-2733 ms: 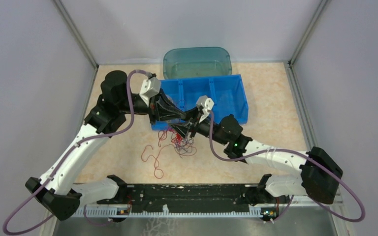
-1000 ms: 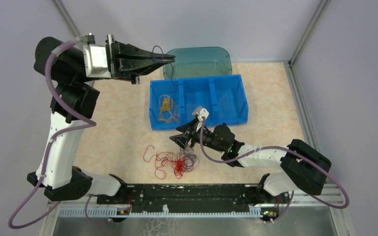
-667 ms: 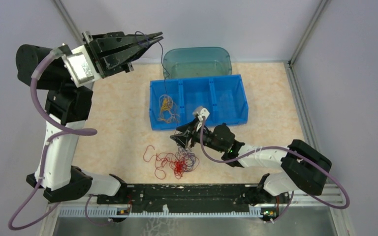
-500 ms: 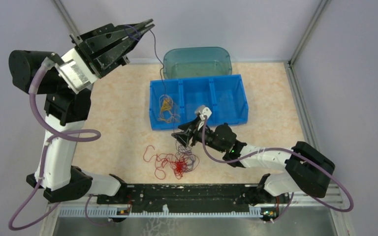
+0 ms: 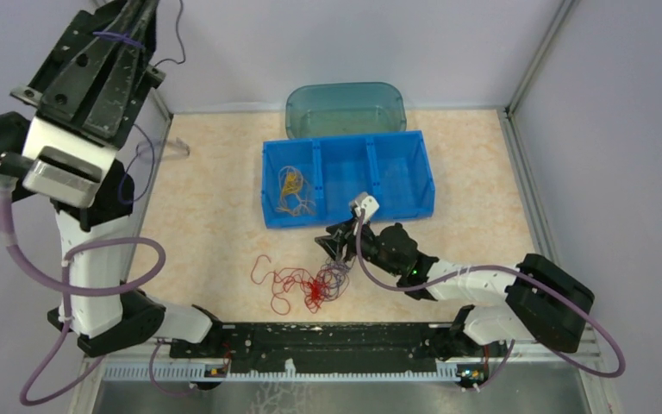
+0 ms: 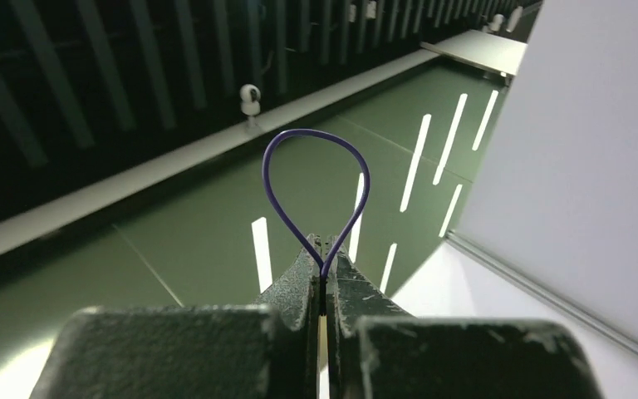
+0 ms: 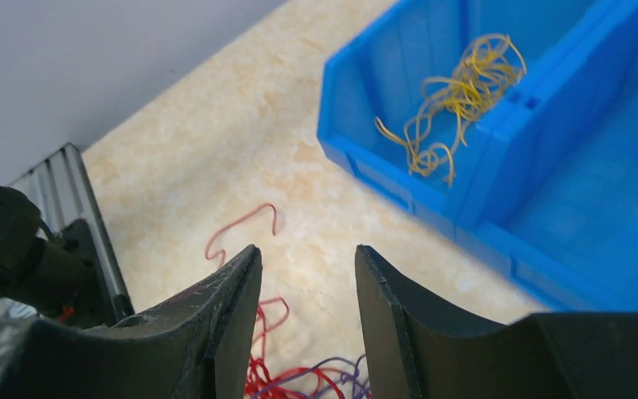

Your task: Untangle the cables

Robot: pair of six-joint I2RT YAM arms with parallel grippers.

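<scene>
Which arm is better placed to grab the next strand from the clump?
Right. The right pincer hangs open just above the clump of red and purple cables. The left pincer is up high, far from it, shut on a purple cable.

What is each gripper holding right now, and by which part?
The left gripper pinches a dark purple cable at a fold, a loop poking out ahead. The right gripper holds nothing; its jaws stand open near the red and purple clump.

One blue bin [image 5: 427,172] with three compartments, one teal tub [image 5: 345,108], one yellow cable bundle [image 5: 291,185], one red-purple clump [image 5: 315,285], one purple loop [image 6: 316,130].
</scene>
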